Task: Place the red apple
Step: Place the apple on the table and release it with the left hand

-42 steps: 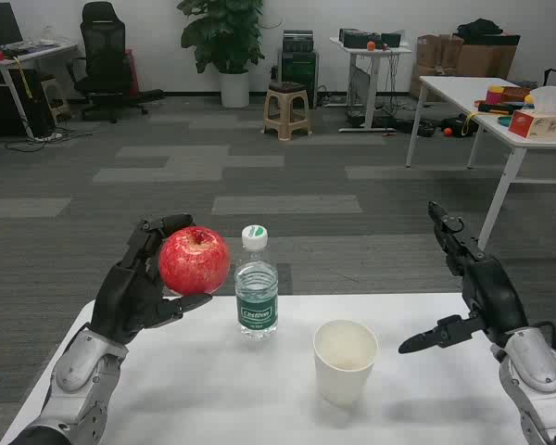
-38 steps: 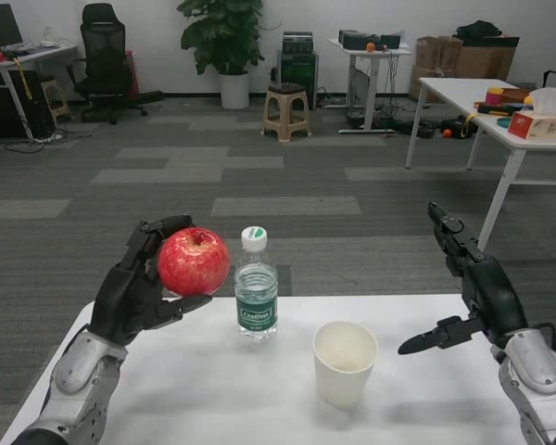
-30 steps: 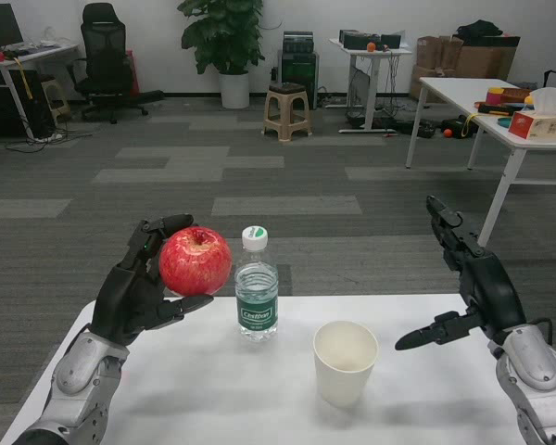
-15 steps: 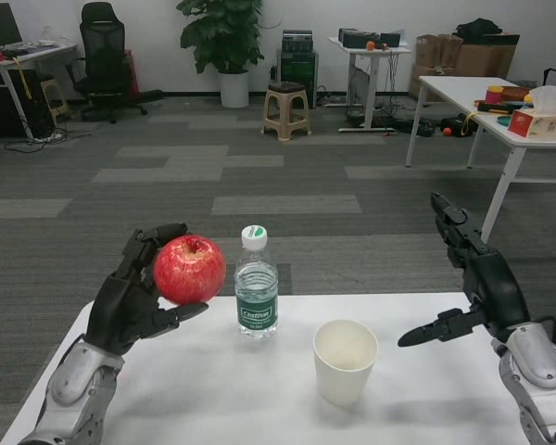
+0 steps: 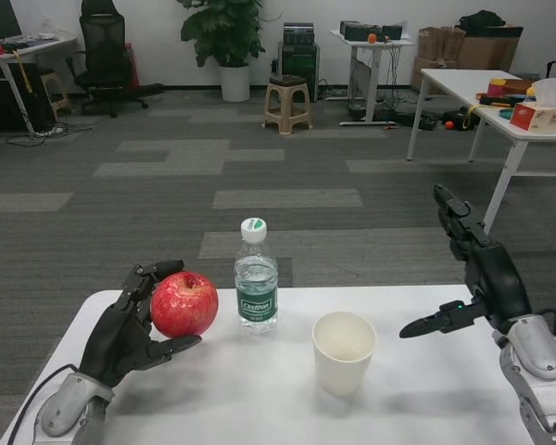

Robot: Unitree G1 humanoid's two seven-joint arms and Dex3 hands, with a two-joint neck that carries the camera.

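Gripped in the black left hand [image 5: 130,324], fingers curled round it: a round red apple [image 5: 183,304], low over the left part of the white table [image 5: 259,399]. Just right of the apple, 1 clear plastic water bottle with white cap and green label [image 5: 257,288], upright. Further right, 1 white paper cup [image 5: 344,351], upright. Above the table's right side, the black right hand [image 5: 477,278], fingers spread, holding nothing.
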